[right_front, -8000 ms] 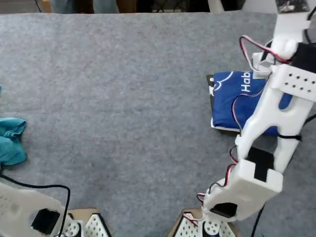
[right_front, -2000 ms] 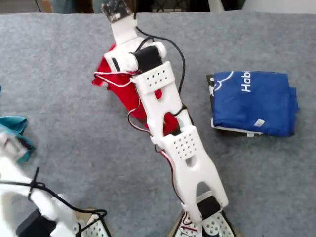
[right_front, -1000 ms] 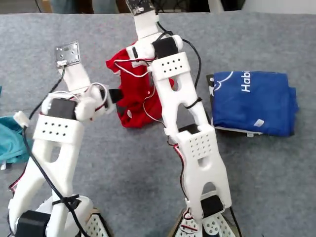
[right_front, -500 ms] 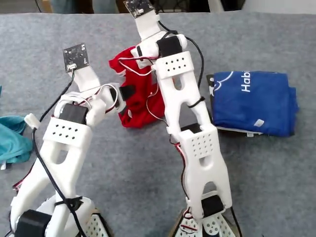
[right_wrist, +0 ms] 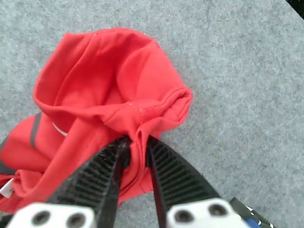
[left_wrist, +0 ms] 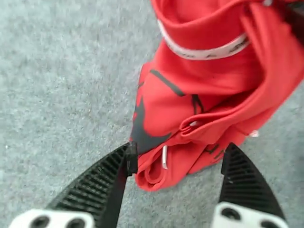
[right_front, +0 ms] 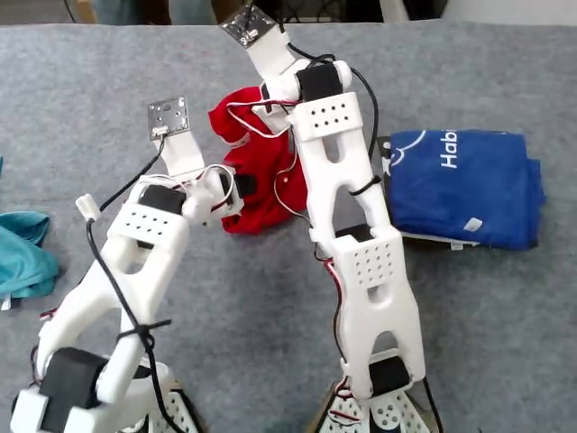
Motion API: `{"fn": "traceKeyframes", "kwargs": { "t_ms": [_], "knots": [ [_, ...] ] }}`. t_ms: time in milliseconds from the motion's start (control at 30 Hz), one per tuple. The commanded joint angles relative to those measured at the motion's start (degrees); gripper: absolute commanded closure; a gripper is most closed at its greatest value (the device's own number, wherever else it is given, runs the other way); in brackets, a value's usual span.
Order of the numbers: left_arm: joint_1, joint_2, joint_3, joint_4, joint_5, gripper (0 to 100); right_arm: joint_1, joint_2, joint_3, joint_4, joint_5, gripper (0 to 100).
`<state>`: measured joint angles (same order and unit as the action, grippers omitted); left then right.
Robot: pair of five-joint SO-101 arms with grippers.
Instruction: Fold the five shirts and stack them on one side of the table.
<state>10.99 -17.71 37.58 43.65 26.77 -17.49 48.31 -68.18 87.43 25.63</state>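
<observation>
The grey desk (right_front: pixel 469 81) carries everything. The right arm (right_front: pixel 361 234) rises from the near edge and stretches toward the far middle of the desk. The left arm (right_front: pixel 126 262) leans from the near left corner toward the same spot. A blue shirt (right_front: pixel 460 194) lies folded into a neat rectangle on the right side, well apart from both arms. A red shirt (right_front: pixel 261 194) sits bunched and unfolded in the far middle, between the two wrists. A teal shirt (right_front: pixel 22 257) lies crumpled at the left edge, partly out of view. The right end effector (right_wrist: pixel 135 142) is pinching a raised fold of the red shirt, its jaws nearly together with cloth between them. The left end effector (left_wrist: pixel 180 152) is spread wide, its jaws standing on either side of the red shirt's near end without clamping it.
</observation>
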Motion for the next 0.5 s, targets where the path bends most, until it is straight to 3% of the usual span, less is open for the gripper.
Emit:
{"fn": "traceKeyframes", "kwargs": {
  "t_ms": [0,100,300,467],
  "knots": [
    [0.5,0.4,-3.6,-0.4,0.4,77,0.9,-3.4,-0.3,0.0,0.5,98.3],
    [2.2,1.2,-3.6,-0.9,0.2,89,0.8,-3.5,-0.7,0.3,0.4,98.3],
    [7.1,2.5,-4.1,-1.5,0.1,97,0.9,-3.5,-0.7,0.0,0.4,98.3],
    [4.8,2.5,-4.1,-3.1,0.0,96,1.1,-3.5,-0.7,0.2,0.4,98.3]
  ]
}}
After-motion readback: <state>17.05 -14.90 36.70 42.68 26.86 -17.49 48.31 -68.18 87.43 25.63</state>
